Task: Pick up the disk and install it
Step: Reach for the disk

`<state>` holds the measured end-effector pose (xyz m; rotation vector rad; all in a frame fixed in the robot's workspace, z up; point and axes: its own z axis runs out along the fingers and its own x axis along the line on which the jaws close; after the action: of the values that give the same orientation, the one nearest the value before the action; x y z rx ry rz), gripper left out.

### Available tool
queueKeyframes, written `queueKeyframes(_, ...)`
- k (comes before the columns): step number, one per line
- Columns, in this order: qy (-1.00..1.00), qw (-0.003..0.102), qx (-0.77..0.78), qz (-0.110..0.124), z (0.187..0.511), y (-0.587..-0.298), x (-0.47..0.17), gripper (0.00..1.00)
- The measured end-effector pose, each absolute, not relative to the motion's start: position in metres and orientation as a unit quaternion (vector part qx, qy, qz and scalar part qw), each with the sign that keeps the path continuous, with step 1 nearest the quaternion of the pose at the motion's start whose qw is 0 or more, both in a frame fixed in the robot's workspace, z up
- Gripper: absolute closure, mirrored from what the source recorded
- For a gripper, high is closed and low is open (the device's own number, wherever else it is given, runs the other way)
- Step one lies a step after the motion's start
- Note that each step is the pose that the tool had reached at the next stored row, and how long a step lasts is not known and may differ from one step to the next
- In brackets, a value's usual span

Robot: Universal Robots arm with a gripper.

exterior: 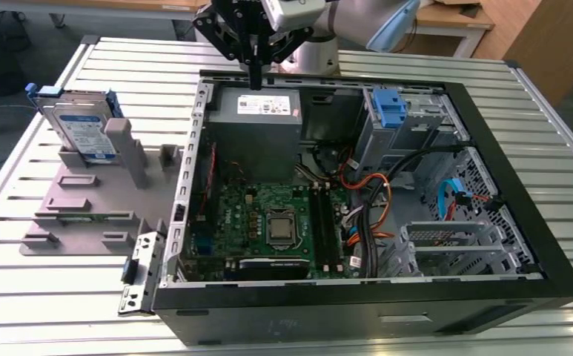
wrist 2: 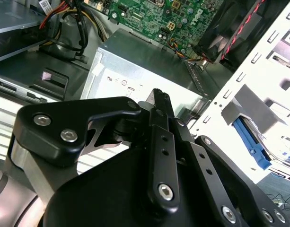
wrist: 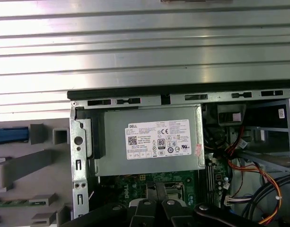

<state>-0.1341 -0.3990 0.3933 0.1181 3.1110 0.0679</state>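
One disk (exterior: pixel 81 127) stands on edge in the grey holder (exterior: pixel 88 185) at the exterior view's left, outside the open computer case (exterior: pixel 494 141), its label blue and white. The gripper (exterior: pixel 256 80) hangs above the power supply (exterior: pixel 256 111), pinched together and empty. The first wrist view faces the supply's white sticker (wrist: pixel 156 138) squarely. The exterior view shows one blue bracket (exterior: pixel 390 107) inside the case.

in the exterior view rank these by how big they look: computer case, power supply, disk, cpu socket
computer case
power supply
disk, somewhat smaller than the power supply
cpu socket, smallest
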Motion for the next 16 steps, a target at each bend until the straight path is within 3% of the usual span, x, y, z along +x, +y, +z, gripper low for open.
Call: queueKeyframes(16,0.999,0.014,0.038,0.022,0.392,-0.399,-0.168,0.89)
